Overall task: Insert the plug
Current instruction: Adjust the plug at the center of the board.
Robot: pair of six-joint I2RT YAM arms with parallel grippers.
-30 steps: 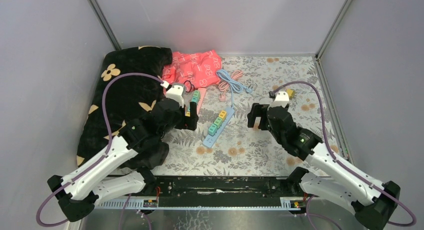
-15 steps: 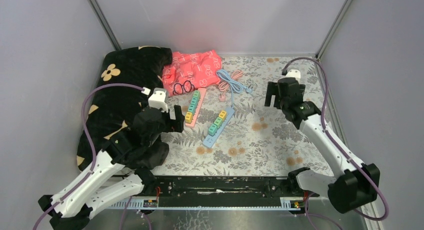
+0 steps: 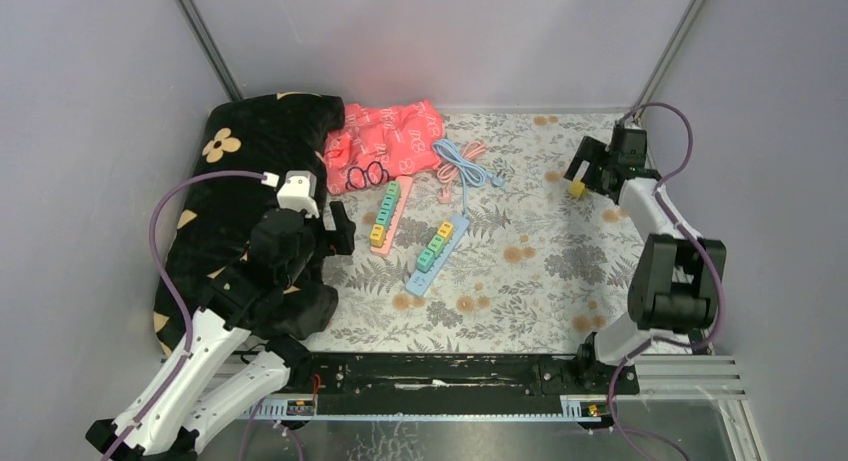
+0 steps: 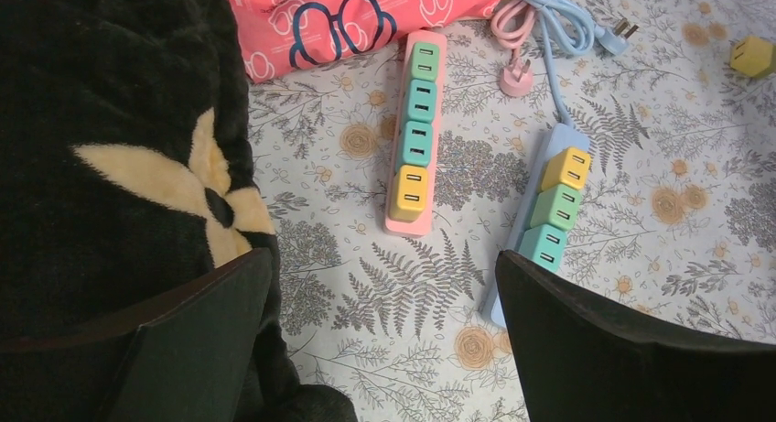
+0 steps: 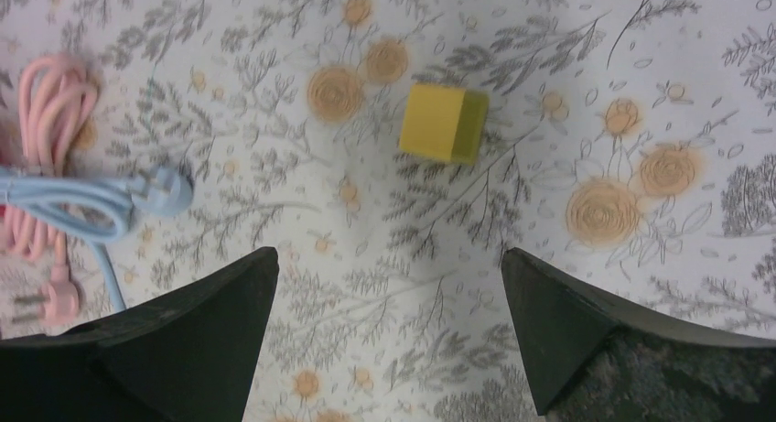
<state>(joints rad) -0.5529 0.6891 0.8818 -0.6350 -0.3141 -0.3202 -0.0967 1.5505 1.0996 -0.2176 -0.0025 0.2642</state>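
A loose yellow cube plug lies on the floral cloth at the far right, also seen at the edge of the left wrist view. My right gripper hovers just over it, open, nothing between its fingers. A pink power strip and a blue power strip lie mid-table, each carrying coloured cube plugs. My left gripper stands open and empty above the cloth, just left of the pink strip.
A black flower-print cushion fills the left side under my left arm. A pink bag lies at the back. Coiled blue cable and pink cable sit behind the strips. Walls enclose the table.
My right arm swung from beside the blue strip out to the far right corner over the yellow plug. My left arm drew back leftward from the pink strip. Both grippers stayed open.
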